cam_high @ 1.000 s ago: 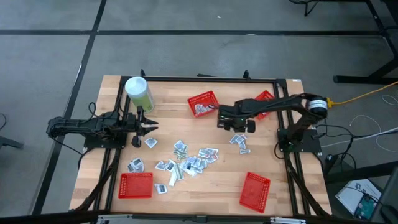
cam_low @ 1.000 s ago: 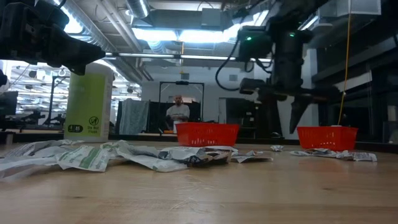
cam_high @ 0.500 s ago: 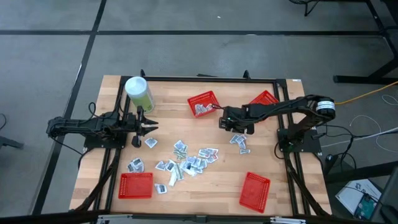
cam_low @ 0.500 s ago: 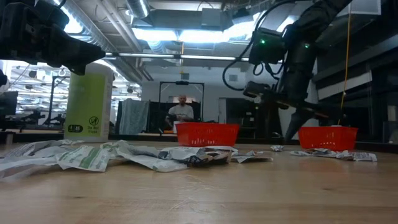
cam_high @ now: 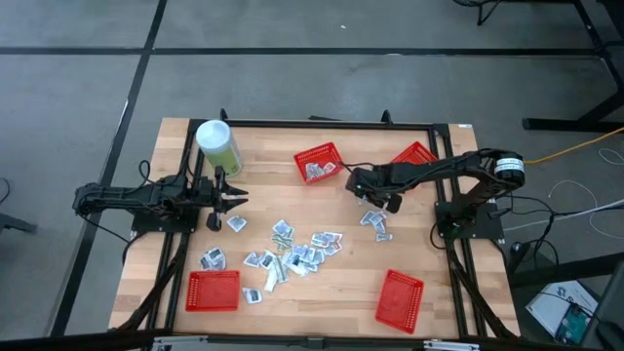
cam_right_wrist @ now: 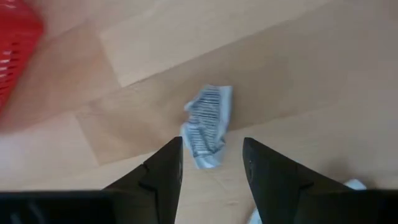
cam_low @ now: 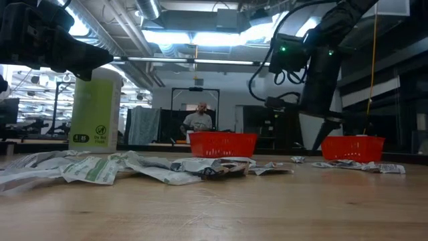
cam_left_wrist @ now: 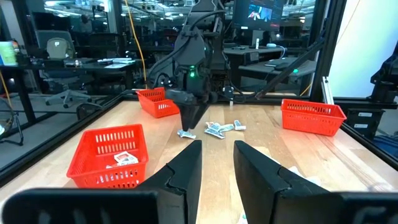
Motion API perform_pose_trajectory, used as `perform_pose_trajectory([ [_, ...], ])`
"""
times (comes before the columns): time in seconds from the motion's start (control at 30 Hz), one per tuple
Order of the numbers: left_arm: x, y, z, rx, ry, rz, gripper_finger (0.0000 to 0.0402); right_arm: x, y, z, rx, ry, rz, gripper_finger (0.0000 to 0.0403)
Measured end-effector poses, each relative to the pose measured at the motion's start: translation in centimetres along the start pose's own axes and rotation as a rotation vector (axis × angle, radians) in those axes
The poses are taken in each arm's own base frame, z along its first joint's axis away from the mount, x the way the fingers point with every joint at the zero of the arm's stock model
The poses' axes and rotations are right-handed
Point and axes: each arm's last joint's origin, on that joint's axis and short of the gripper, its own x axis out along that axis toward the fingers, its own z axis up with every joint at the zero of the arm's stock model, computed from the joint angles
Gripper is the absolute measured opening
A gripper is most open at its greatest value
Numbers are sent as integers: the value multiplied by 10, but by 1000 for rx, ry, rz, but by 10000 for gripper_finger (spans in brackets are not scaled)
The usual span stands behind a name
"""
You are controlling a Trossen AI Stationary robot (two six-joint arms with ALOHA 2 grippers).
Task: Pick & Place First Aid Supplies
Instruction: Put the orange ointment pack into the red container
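From above, we see the first aid supplies (cam_high: 292,250) scattered mid-table, more at four o'clock beside the right gripper (cam_high: 375,207), which hangs by the twelve o'clock red basket (cam_high: 318,162). The left gripper (cam_high: 237,198) waits at nine o'clock, near the green canister (cam_high: 216,143).

At table height, the canister's label print is too small to read.

Our left wrist view shows fingers (cam_left_wrist: 185,168) parted, gripping nothing.

Our right wrist view shows jaws spread over a barcode-striped packet (cam_right_wrist: 208,124).
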Motion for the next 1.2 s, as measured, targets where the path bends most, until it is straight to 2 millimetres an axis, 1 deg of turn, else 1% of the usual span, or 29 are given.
perform_pose_trajectory([
  [0.33, 0, 0, 0, 0, 0, 0, 88, 0, -1, 3, 6, -49, -4, 168],
  [0.77, 0, 0, 0, 0, 1, 0, 88, 0, 1, 3, 8, -51, 16, 168],
  [0.87, 0, 0, 0, 0, 0, 0, 88, 5, 2, 3, 1, -87, 18, 168],
  [1.03, 0, 0, 0, 0, 0, 0, 88, 20, 5, 1, -19, -126, 20, 168],
  [1.2, 0, 0, 0, 0, 1, 0, 88, 22, 5, 1, -18, -126, 16, 168],
])
